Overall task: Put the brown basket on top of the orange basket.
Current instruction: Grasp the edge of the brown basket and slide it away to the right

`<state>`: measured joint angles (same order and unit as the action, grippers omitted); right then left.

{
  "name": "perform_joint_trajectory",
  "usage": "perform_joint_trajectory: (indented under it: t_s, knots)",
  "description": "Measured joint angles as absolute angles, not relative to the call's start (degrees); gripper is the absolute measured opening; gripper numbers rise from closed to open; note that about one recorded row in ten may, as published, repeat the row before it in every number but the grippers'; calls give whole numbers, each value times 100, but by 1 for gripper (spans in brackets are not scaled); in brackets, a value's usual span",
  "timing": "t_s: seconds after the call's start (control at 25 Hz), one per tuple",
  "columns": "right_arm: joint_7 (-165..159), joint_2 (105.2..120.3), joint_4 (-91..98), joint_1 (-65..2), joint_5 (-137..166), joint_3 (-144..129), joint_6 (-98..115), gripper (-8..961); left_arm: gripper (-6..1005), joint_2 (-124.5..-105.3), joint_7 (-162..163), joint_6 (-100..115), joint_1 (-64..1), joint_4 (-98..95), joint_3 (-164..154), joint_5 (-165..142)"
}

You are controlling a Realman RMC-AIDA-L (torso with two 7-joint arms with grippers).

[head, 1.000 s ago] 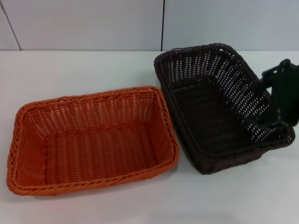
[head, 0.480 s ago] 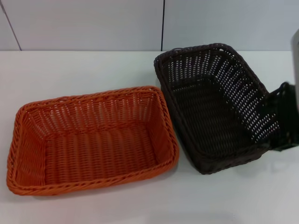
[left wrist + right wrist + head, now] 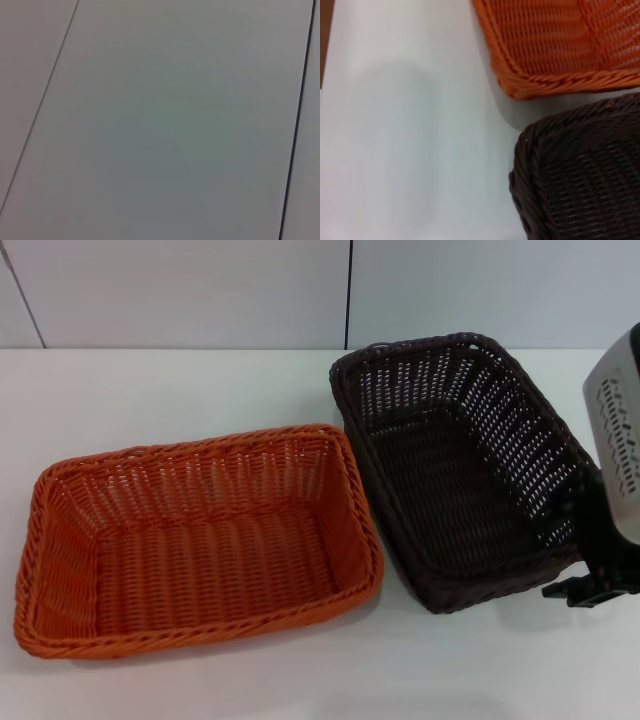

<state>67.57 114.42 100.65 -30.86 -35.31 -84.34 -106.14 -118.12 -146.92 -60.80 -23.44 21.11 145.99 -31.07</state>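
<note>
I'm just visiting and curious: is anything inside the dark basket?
No. The dark basket shows only its own woven floor and walls. In front of its right end, the robot's right hand covers part of the rim. The orange basket is empty too.

— Surface condition?
— White table (image 3: 200, 380), matte, evenly lit — soft shadows only.
— Behind it?
— Pale panelled wall (image 3: 180, 290) with two dark vertical seams (image 3: 349, 290), running along the table's far edge.

White table (image 3: 180, 390), panelled wall (image 3: 200, 290)
</note>
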Motion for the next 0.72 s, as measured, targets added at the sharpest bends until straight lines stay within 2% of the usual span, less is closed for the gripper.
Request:
perform_joint_trajectory:
  t_s: [0.2, 0.44, 0.72]
  knots:
    - [7226, 11463, 9378, -3283, -3463, -8371, -10361, 588, 762, -11821, -14689, -6182, -2337, 2090, 14557, -3109]
    - [7908, 11591, 8314, -3696, -3122, -8137, -9993, 568, 762, -11841, -14680, -6232, -2368, 2070, 14520, -3114]
    - [8219, 11630, 7501, -4068, -3112, -8098, -9717, 546, 762, -11848, -14672, -6355, -2364, 2004, 14519, -3113]
